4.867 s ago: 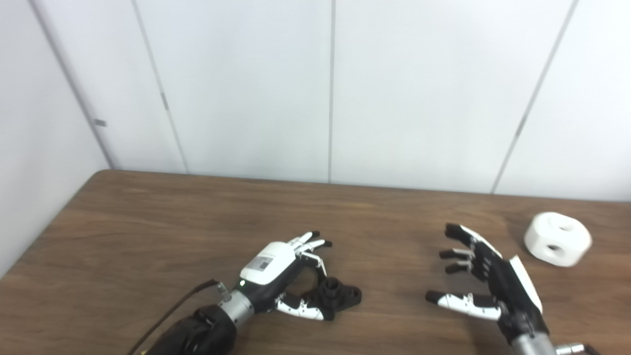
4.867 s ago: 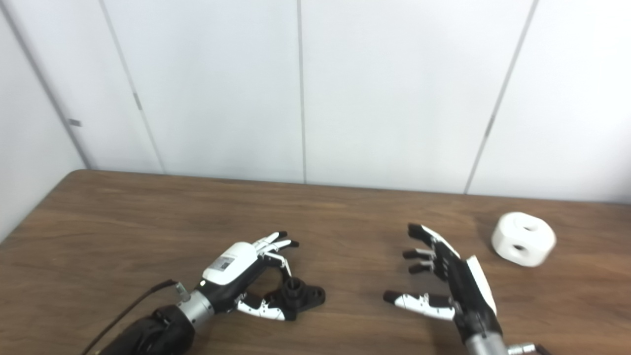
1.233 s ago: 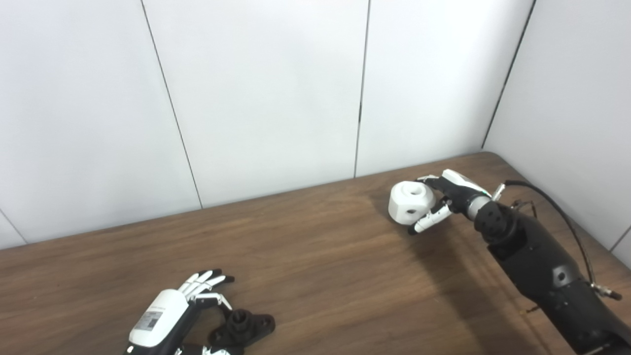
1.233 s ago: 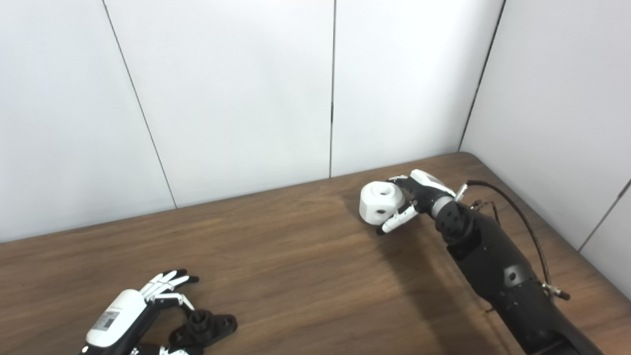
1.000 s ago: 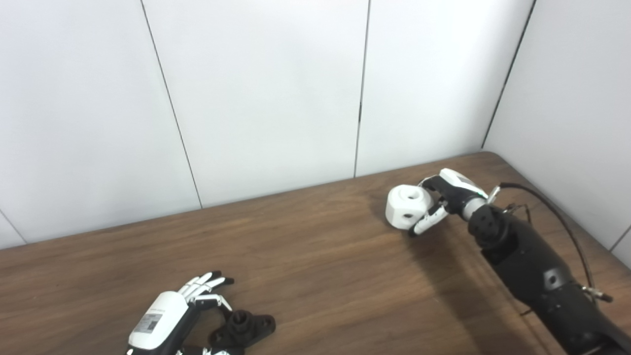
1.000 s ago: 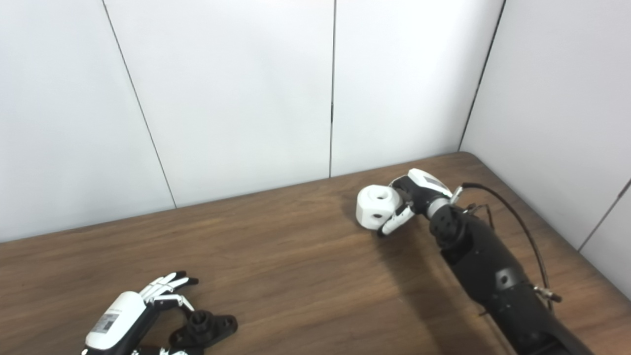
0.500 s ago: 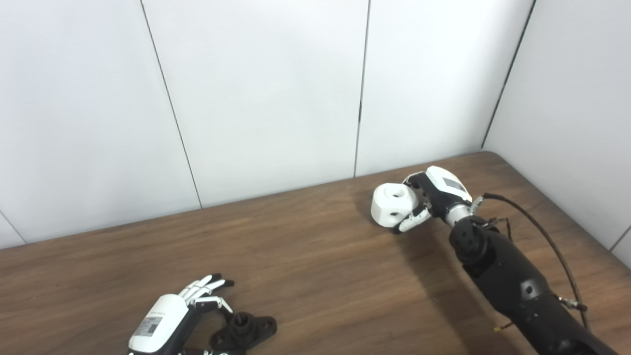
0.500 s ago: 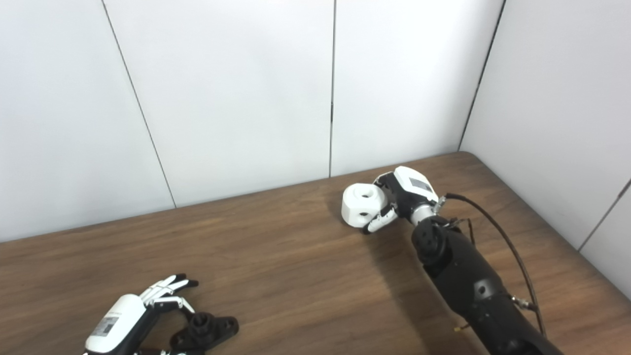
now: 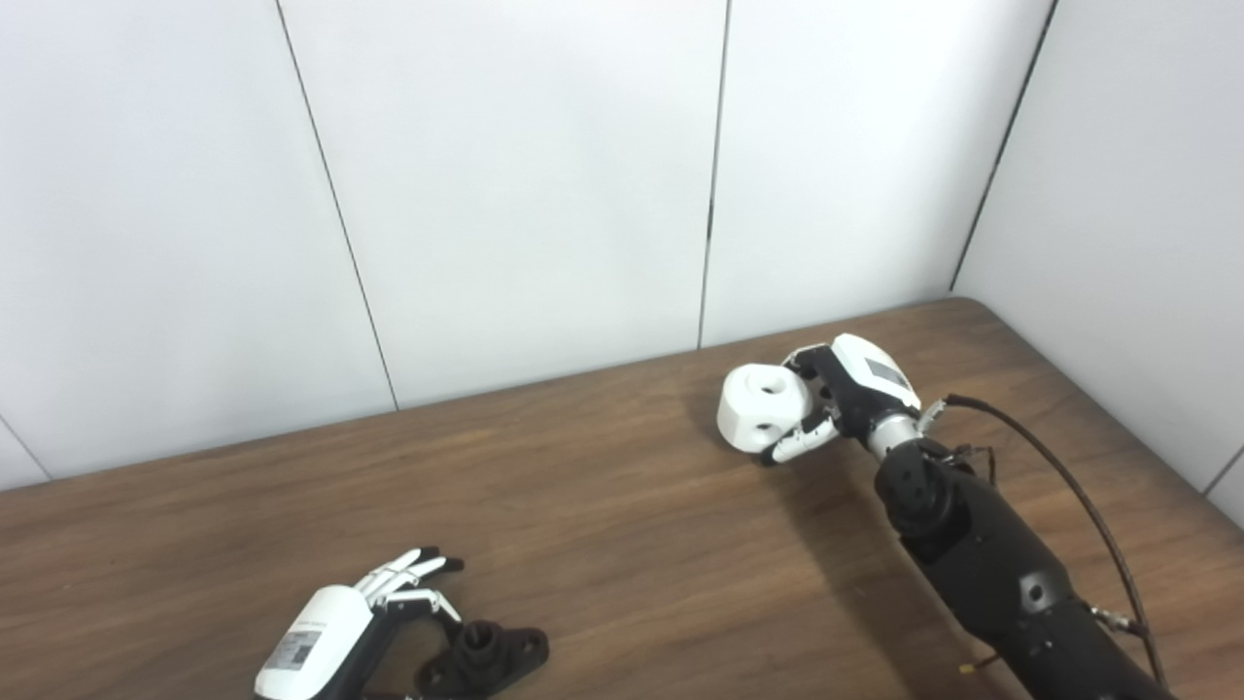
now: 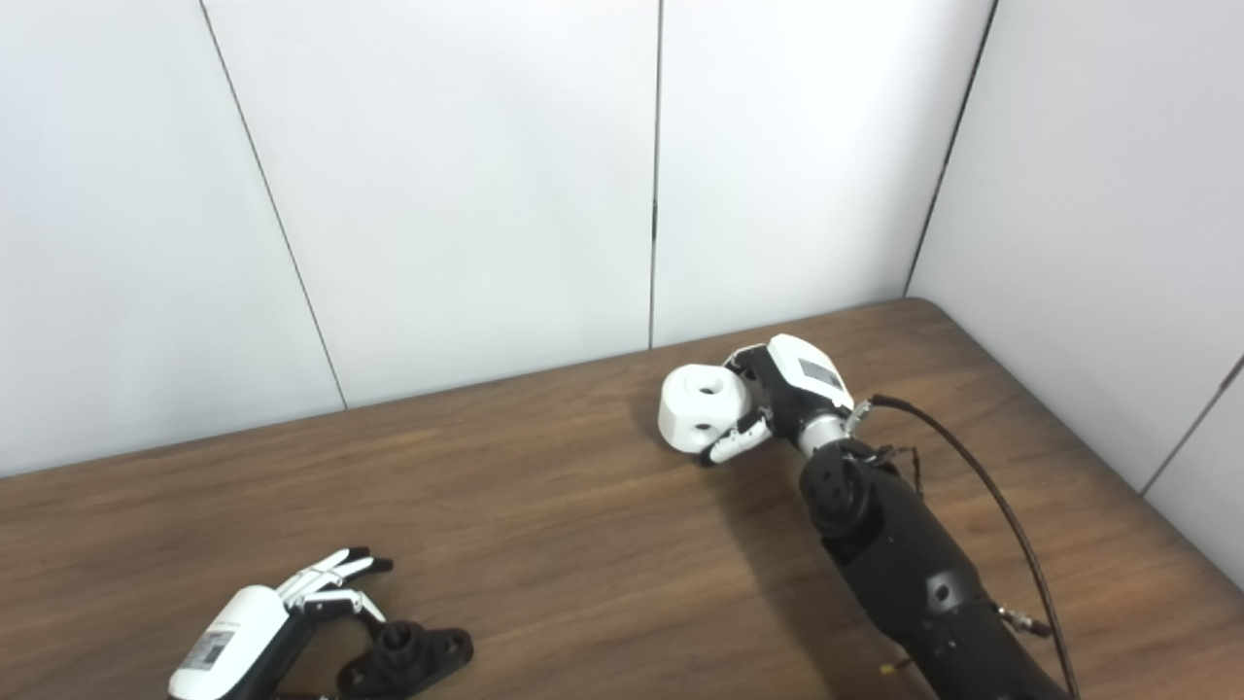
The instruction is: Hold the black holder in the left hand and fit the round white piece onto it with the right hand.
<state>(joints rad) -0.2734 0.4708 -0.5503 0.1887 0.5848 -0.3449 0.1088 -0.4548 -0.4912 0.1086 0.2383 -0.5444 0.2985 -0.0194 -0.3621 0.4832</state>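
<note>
Right hand [image 9: 850, 399] grasps the white piece [image 9: 763, 408] above the table [image 9: 622, 506] at 2 o'clock. Left hand [image 10: 258, 632], fingers spread, cups the holder [image 10: 408, 659] at 7 o'clock; the right eye view shows more of it.

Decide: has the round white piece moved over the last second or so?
Yes. The round white piece, held in the right robot hand, has shifted left, away from the table's right corner.

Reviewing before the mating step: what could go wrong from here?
1. The right hand grips the round white piece only from its right side, so it might slip during transfer.
2. The black plastic holder lies on the wooden table, the left hand around it unclosed; pressing might shove it.
</note>
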